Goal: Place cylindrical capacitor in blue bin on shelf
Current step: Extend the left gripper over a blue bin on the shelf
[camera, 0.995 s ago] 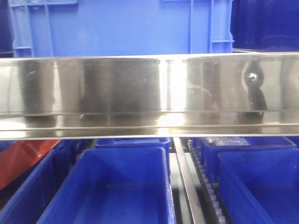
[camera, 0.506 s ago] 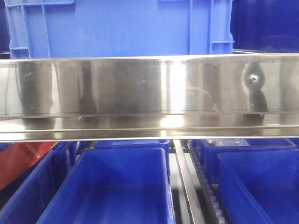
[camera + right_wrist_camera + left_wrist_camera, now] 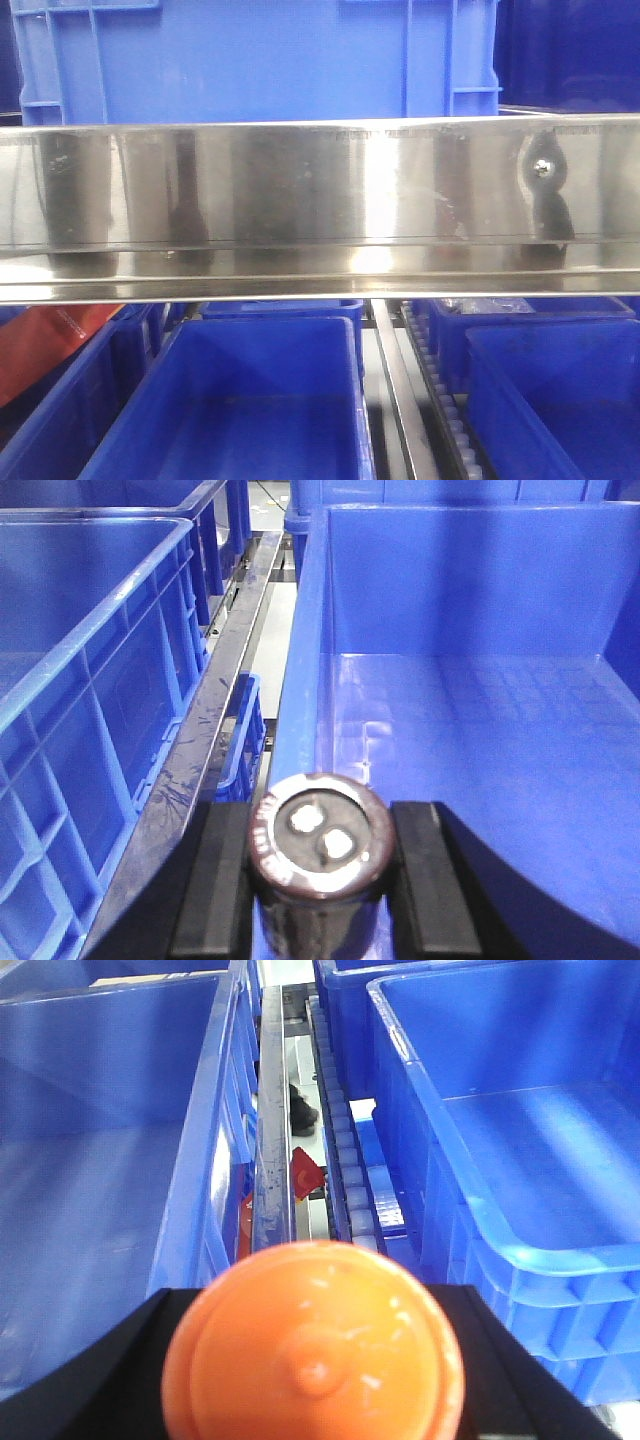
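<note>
At the bottom centre of the right wrist view, the right tool (image 3: pixel 320 822) is clamped on the cylindrical capacitor (image 3: pixel 320 850), terminals toward the camera, by the left wall of a blue bin (image 3: pixel 480 710). The left tool (image 3: pixel 313 1305) grips an orange ball (image 3: pixel 312 1360). The shelf (image 3: pixel 320 190) rail spans the front view.

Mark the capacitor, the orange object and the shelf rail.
capacitor (image 3: pixel 320 833): right wrist view, on its end face, between the two terminals.
orange object (image 3: pixel 312 1368): left wrist view, on the nub at the middle of its dome.
shelf rail (image 3: pixel 300 190): front-facing view, on the middle of its shiny face.
</note>
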`<state>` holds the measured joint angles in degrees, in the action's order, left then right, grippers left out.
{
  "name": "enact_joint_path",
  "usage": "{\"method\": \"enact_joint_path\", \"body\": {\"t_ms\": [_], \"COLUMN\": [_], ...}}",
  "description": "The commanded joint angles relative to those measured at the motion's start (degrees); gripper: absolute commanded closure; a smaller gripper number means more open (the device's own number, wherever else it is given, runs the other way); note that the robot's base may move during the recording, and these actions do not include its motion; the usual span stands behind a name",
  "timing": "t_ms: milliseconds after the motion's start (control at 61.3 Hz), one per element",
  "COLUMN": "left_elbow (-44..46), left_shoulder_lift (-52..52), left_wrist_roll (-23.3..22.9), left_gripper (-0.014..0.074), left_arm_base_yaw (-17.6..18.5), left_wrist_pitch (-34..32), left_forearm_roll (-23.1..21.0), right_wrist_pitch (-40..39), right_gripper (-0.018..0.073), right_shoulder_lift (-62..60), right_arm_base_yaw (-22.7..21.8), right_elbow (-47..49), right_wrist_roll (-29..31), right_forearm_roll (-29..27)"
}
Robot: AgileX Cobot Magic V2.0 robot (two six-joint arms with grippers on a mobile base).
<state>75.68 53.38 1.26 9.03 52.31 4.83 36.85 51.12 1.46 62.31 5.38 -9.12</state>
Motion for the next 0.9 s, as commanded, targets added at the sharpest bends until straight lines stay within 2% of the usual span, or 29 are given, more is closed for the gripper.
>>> {"method": "enact_joint_path", "body": {"t_ms": [0, 441, 653, 734, 881], "left_elbow": [0.5, 0.5, 1.0, 3.1, 10.2], "left_shoulder_lift": [-0.1, -0.1, 2.4, 5.5, 13.3], "left_wrist_roll": [0.0, 0.0, 0.0, 0.4, 3.2], "left_gripper": [0.0707, 0.0707, 0.0707, 0.0707, 0.0707], "left_arm_base_yaw": [0.3, 0.3, 0.5, 2.8, 10.3], "left_wrist_pitch": [-1.2, -7.7, -8.1, -8.1, -7.9], "left_forearm_roll": [-0.1, -0.1, -1.3, -1.6, -1.6], "right_wrist_pitch": [-1.4, -1.4, -1.4, -1.6, -3.6], "right_gripper": [0.0721, 0.0721, 0.0721, 0.0721, 0.0721], "right_shoulder_lift": [-0.4, -0.4, -0.4, -0.4, -0.4], "right_arm_base_yaw": [0.0, 0.0, 0.0, 0.0, 0.0], "right_elbow": [0.6, 0.6, 0.6, 0.6, 0.6], "right_wrist_roll": [0.0, 0.0, 0.0, 0.0, 0.0], "right_forearm_roll": [0.3, 0.3, 0.3, 0.3, 0.3]}}
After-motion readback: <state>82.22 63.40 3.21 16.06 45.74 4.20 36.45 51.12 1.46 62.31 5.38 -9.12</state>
